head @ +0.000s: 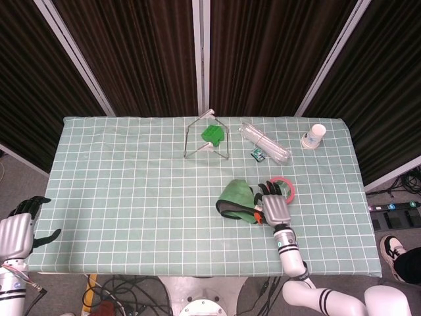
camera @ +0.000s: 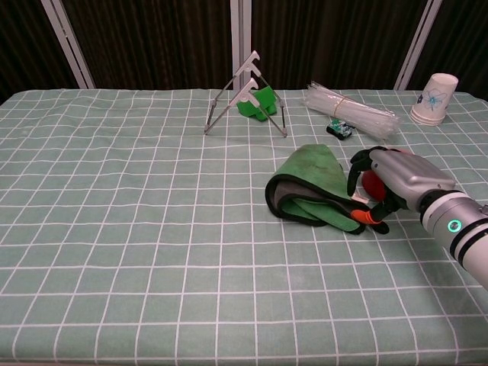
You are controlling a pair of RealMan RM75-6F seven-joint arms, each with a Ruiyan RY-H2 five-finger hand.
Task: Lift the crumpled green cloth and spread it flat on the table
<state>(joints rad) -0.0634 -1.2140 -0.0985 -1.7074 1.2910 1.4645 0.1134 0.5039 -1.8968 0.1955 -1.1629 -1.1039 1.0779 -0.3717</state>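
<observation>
The crumpled green cloth (head: 235, 199) (camera: 313, 187), edged in black, lies folded on the checked tablecloth right of centre. My right hand (head: 275, 205) (camera: 393, 183) rests at its right edge with its fingers curved down and apart. The orange-tipped thumb touches the cloth's near right corner, and nothing is visibly gripped. My left hand (head: 16, 230) hangs off the table's left front corner, fingers loosely spread and holding nothing. The chest view does not show it.
A red tape roll (head: 284, 186) (camera: 371, 183) sits just behind my right hand. Further back are a wire stand with a green clip (head: 208, 135) (camera: 248, 95), a clear plastic bundle (head: 264, 142) (camera: 349, 110), a small toy car (head: 258, 155) (camera: 339, 129) and a paper cup (head: 316, 136) (camera: 436, 98).
</observation>
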